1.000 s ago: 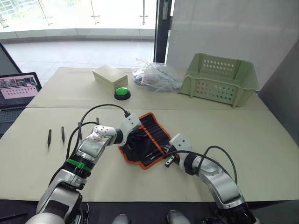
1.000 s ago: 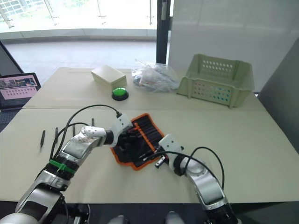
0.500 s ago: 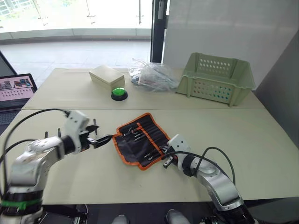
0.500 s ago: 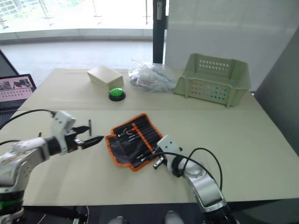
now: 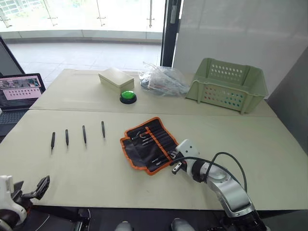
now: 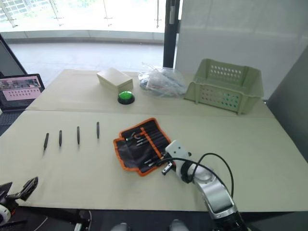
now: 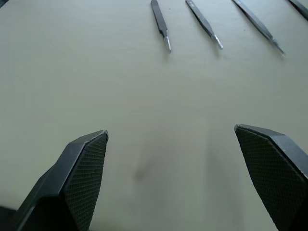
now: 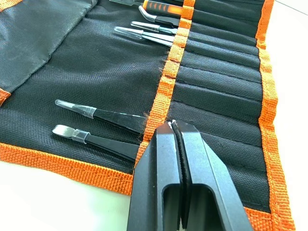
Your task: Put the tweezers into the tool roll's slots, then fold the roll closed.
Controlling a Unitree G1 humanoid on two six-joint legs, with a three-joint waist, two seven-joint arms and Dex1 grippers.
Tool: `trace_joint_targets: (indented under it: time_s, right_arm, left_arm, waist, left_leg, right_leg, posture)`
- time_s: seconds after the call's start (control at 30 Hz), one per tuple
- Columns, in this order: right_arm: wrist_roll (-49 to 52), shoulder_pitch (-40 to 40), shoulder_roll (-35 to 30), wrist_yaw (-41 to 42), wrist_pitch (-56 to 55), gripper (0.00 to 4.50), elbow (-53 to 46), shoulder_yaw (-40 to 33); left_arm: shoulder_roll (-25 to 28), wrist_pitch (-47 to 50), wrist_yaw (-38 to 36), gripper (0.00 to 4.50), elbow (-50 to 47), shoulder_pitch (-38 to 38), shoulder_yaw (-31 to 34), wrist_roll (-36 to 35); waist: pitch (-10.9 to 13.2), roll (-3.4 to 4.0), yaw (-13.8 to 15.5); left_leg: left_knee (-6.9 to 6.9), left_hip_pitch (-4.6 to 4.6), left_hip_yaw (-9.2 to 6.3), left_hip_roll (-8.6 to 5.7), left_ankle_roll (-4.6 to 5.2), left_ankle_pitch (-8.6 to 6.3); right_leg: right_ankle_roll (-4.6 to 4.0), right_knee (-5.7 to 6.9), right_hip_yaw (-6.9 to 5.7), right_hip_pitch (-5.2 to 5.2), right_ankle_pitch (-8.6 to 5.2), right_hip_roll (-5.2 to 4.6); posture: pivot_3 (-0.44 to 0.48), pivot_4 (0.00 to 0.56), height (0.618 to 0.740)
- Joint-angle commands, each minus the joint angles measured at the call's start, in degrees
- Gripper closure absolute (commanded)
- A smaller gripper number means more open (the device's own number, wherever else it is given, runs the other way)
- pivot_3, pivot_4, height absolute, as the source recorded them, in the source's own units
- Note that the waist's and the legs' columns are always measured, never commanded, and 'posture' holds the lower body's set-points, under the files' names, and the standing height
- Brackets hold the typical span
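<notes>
Since a second ago the left claw (image 5: 41,186) has pulled back from over the tool roll (image 5: 149,144) to the near left edge of the table (image 5: 250,144), fingers (image 7: 82,178) spread wide, grasping nothing. Tool roll lies unfolded, flat, mid-table, orange trim showing all round. Green basket (image 5: 228,86) at far right; clear plastic bag (image 5: 161,81), beige box (image 5: 115,79) and green button (image 5: 127,96) along the far side. Laptop (image 5: 19,94) at far left.

Right claw (image 5: 174,166) rests at the roll's near right edge, clenched with nothing between the fingers, tips over the orange strip bordering the slots (image 8: 216,82).

Four tweezers (image 5: 84,134) lie in a row on bare table, well left of the roll, apart from each other. Several tools already sit in the slots, tips poking out.
</notes>
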Motion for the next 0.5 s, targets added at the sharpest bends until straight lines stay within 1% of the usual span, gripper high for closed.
trace_joint_targets:
  time_s: [0.03,0.17,0.33,0.43,0.5]
  right_arm:
    - [0.1,1.2,-1.0,1.2,1.5,4.50,2.5,0.7]
    - [0.2,0.8,-1.2,1.9,1.6,4.50,2.7,0.7]
    - [0.2,0.6,-0.9,1.9,1.8,4.50,2.8,0.6]
    - [0.2,0.4,-0.6,1.6,1.9,4.50,3.0,0.6]
    - [0.3,0.3,-0.4,1.3,1.9,4.50,3.1,0.5]
  left_arm:
    - [-0.8,-2.6,0.7,0.04,-2.9,2.8,1.9,-2.0]
    - [-0.5,-2.9,3.5,0.04,-1.6,3.4,0.9,-1.9]
    - [1.4,-3.9,6.4,0.04,2.6,-0.4,-2.0,-0.2]
    - [4.2,-4.9,7.4,0.04,7.9,-5.3,-5.2,1.5]
    - [7.0,-6.2,7.5,0.04,14.3,-11.2,-7.7,2.7]
  waist:
    - [0.0,-0.02,0.0]
    - [0.0,-0.06,-0.2]
    - [0.0,-0.07,-0.1]
    - [-0.1,-0.08,-0.2]
    - [-0.1,-0.08,-0.1]
  left_leg:
    - [0.00,0.00,0.00,0.01,0.00,0.00]
    - [-0.03,0.00,0.01,0.01,0.00,0.00]
    - [-0.04,0.02,0.01,0.00,0.00,0.00]
    - [-0.04,0.03,0.01,0.00,0.00,0.00]
    - [-0.05,0.04,0.00,0.01,0.00,0.00]
  right_leg:
    - [-0.01,0.00,0.00,-0.01,-0.01,0.00]
    - [-0.04,-0.03,0.01,-0.01,-0.02,0.02]
    - [-0.04,-0.01,-0.01,-0.01,-0.02,0.03]
    - [-0.04,-0.01,-0.01,-0.01,-0.02,0.04]
    - [-0.04,0.01,-0.02,-0.01,-0.02,0.05]
  posture:
    - [0.000,0.150,0.713]
    - [0.000,0.150,0.713]
    - [0.000,0.150,0.713]
    - [0.000,0.150,0.713]
    - [0.000,0.150,0.713]
